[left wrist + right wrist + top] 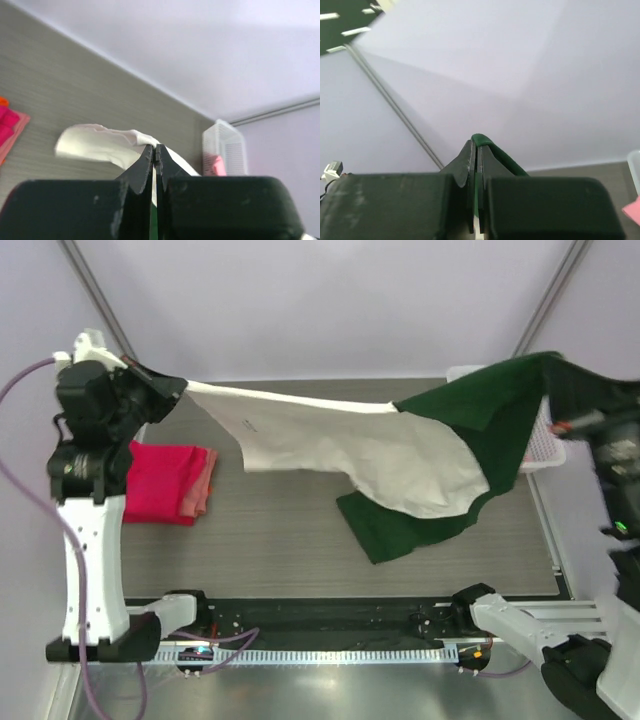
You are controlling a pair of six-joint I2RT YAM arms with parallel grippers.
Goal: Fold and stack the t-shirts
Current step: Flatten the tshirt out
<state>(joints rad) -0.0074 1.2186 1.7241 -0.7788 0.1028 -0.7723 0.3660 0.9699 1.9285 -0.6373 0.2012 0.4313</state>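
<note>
A large cream-white t-shirt [330,445] with dark green shoulders [480,405] hangs stretched above the table between both arms. My left gripper [180,386] is shut on its white edge at the far left; the left wrist view shows white cloth [100,145] pinched between the closed jaws [155,149]. My right gripper [560,370] is shut on the green edge at the far right, with green cloth [490,147] folded over the closed fingertips [476,145]. The shirt's middle sags and a green part [400,525] rests on the table. Folded red-pink and salmon t-shirts [170,483] lie stacked at the left.
A white mesh basket [545,445] stands at the far right edge, partly hidden behind the green cloth; something pink shows inside it in the left wrist view [216,165]. The grey table [280,540] has a black rail along its front edge.
</note>
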